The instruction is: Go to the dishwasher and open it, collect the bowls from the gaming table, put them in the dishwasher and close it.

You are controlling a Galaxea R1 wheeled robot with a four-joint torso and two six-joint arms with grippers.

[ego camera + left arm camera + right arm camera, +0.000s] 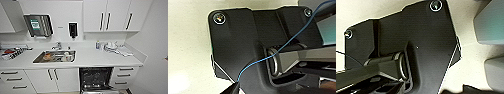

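Straight ahead of the grippers and low: open passage into the dark cavity of the dishwasher [95,76], though partly barred by its lowered door [100,91] jutting back toward them. Hemmed in on either side of that opening by closed white cabinet doors [63,79] and drawers [123,76], and capped above by the counter [87,58]. Higher and farther forward, cluttered by sink [37,58], tap [58,45] and stacked dishes [112,47], with bare worktop between.

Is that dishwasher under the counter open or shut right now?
Open. The dishwasher shows its dark interior below the white counter, with its door folded down at the bottom.
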